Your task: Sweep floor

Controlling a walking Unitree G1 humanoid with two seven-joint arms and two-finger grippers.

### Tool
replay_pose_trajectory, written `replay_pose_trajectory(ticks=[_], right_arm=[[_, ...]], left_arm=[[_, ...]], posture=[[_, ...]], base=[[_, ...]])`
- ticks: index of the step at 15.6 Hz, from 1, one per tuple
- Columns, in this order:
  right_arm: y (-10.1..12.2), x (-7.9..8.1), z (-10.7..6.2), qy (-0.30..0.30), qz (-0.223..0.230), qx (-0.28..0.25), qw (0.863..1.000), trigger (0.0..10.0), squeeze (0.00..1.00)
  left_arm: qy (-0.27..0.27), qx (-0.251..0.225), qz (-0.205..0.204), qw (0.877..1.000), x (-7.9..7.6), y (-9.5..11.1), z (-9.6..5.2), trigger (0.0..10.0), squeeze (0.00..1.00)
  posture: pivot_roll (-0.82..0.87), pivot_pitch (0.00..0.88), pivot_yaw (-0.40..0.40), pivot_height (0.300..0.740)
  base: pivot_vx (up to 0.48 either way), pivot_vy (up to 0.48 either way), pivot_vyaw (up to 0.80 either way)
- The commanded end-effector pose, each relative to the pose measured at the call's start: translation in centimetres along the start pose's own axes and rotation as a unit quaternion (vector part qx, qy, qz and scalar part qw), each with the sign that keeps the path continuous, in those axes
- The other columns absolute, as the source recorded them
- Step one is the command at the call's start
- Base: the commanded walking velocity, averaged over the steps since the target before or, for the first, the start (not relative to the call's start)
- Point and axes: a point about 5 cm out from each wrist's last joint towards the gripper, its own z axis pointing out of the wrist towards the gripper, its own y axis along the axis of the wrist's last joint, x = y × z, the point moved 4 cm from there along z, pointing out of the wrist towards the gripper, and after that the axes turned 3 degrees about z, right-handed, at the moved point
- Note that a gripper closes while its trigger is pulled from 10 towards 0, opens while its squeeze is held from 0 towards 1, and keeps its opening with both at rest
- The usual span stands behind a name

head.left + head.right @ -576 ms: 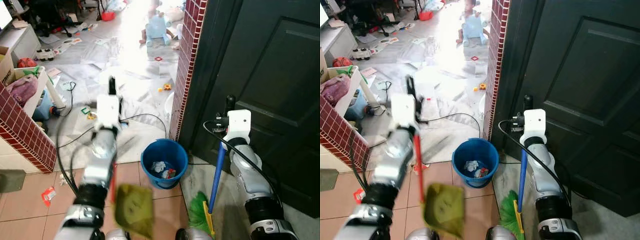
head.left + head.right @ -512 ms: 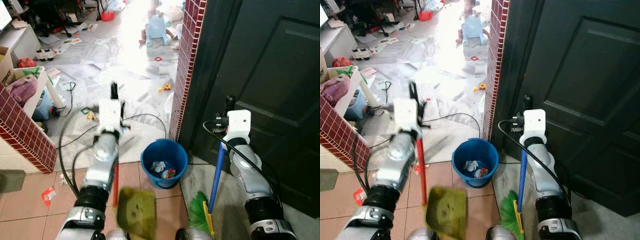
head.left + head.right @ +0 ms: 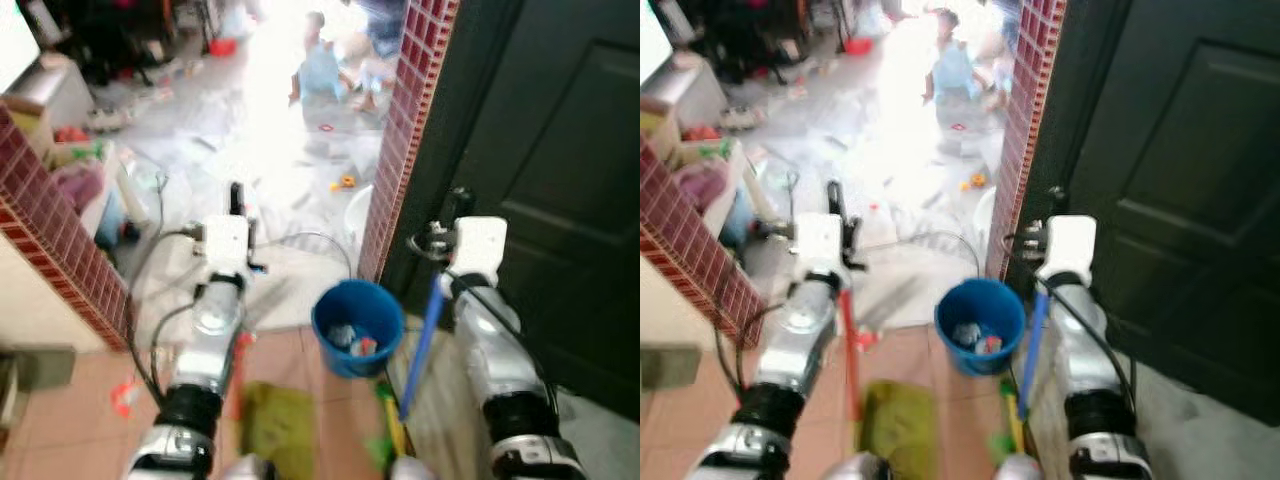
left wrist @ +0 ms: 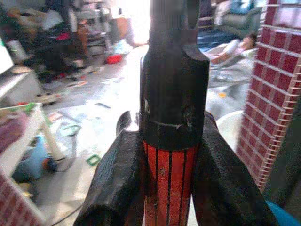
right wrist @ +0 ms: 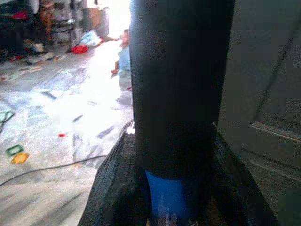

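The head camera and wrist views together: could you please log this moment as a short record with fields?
left gripper: shut on the red dustpan handle
dustpan: green, low in front of the robot
right gripper: shut on the blue broom handle
bucket: blue, on the floor between the arms, scraps inside
door: dark, to the right
brick pillar: beside the door
person: sitting on the bright floor beyond

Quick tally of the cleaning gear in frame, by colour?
Blue: 2, the round blue plastic bucket and the blue-handled broom
Red and green: 1, the dustpan with its red handle and olive-green tray
Total: 3
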Motion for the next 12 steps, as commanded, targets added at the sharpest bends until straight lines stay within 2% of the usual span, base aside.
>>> replay_pose_trajectory(ticks=[1, 4, 7, 11, 12], right_arm=[[0.5, 0.8, 0.2, 0.009, 0.021, -0.007, 1.000, 10.0, 0.00], [0.7, 1.0, 0.4, 0.014, 0.022, -0.006, 1.000, 10.0, 0.00], [1.1, 1.6, 0.5, 0.028, 0.021, -0.012, 0.999, 10.0, 0.00], [2.7, 2.7, 0.8, 0.052, 0.004, -0.045, 0.998, 10.0, 0.00], [2.7, 2.7, 0.7, 0.053, 0.000, -0.047, 0.997, 10.0, 0.00]], left_arm=[[0.008, -0.030, 0.006, 1.000, 0.7, 1.7, 0.3, 10.0, 0.00], [0.004, -0.031, 0.002, 1.000, 0.3, 2.6, 0.2, 10.0, 0.00], [0.008, -0.030, 0.003, 1.000, 0.5, 2.8, 0.0, 10.0, 0.00], [0.017, -0.043, 0.005, 0.999, 0.8, 3.4, -0.1, 10.0, 0.00], [0.018, -0.056, 0.003, 0.998, 0.8, 4.0, -0.3, 10.0, 0.00]], posture=[[-0.10, 0.000, 0.021, 0.740], [-0.10, 0.000, 0.022, 0.740], [-0.09, 0.000, 0.012, 0.740], [-0.08, 0.000, 0.009, 0.740], [-0.08, 0.000, 0.008, 0.740]], base=[[0.000, 0.480, 0.00], [0.000, 0.480, 0.00], [0.000, 0.480, 0.00], [0.000, 0.480, 0.00], [0.000, 0.000, 0.00]])
